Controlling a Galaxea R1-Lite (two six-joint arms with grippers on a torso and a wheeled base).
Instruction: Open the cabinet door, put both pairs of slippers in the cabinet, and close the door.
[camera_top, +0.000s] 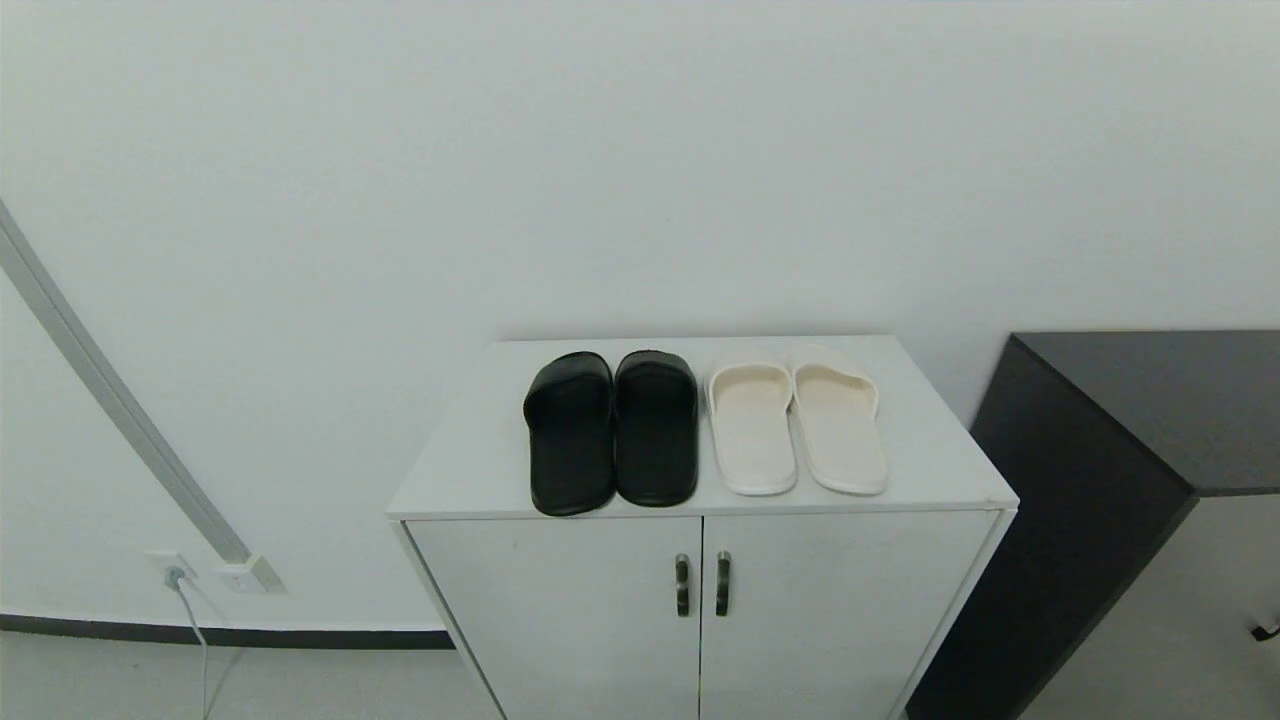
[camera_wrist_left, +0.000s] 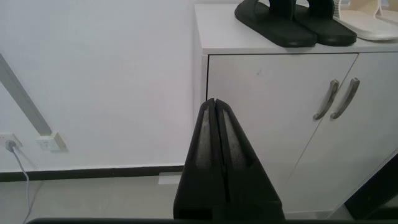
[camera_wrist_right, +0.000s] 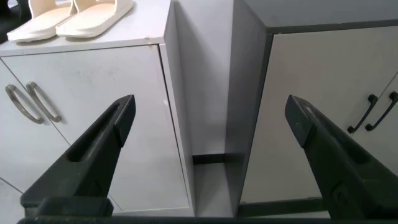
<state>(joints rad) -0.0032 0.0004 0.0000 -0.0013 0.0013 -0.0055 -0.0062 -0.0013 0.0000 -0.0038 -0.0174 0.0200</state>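
A white two-door cabinet (camera_top: 560, 600) stands against the wall with both doors shut; two dark handles (camera_top: 702, 584) meet at the middle. On its top lie a black pair of slippers (camera_top: 610, 430) on the left and a cream pair of slippers (camera_top: 797, 425) on the right. My left gripper (camera_wrist_left: 215, 106) is shut and empty, low in front of the cabinet's left door (camera_wrist_left: 273, 118). My right gripper (camera_wrist_right: 208, 115) is open and empty, facing the gap beside the cabinet's right side (camera_wrist_right: 180, 106). The door handles (camera_wrist_right: 31, 102) show in the right wrist view too.
A dark cabinet (camera_top: 1090, 500) stands close on the right, with a narrow gap between it and the white one. A wall socket with a cable (camera_top: 175, 577) and a slanted wall conduit (camera_top: 110, 400) are on the left. Grey floor lies in front.
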